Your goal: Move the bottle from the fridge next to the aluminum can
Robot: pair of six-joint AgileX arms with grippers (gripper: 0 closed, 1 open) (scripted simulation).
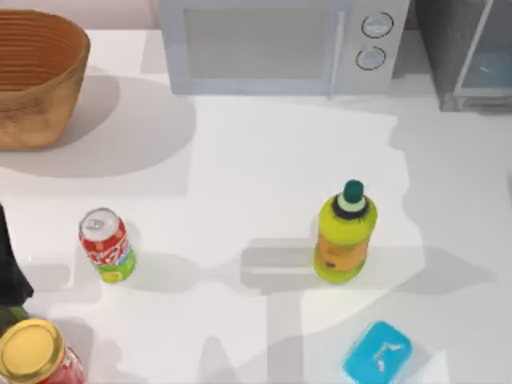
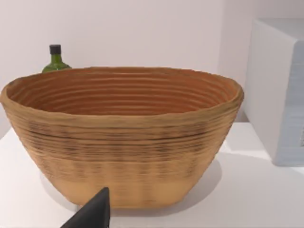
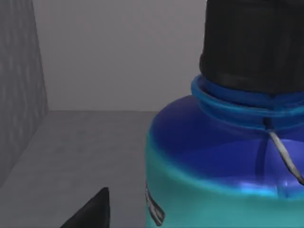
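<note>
1. The bottle (image 3: 228, 156) stands inside the fridge (image 1: 468, 56), on its grey floor; in the right wrist view it is very close, with the black cap (image 3: 254, 42) above the blue upper body and the turquoise lower part.
2. The right gripper is at the fridge, just beside the bottle. 1 dark fingertip (image 3: 92, 211) shows near the bottle; I cannot tell if this gripper is open or closed.
3. The fridge is at the back right corner of the desk (image 1: 264, 160), beside the microwave (image 1: 280, 44).
4. The can (image 1: 106, 244) stands upright on the left part of the desk, well apart from the fridge.
5. A red jar (image 1: 36, 352) with a gold lid is near the can, at the front left corner.
6. The left gripper faces the basket (image 2: 123, 137) at the back left; 1 fingertip (image 2: 95, 213) shows, and its state I cannot tell.
7. A yellow-green bottle (image 1: 344, 236) stands right of the middle, and a blue box (image 1: 378, 352) lies in front of it.
</note>
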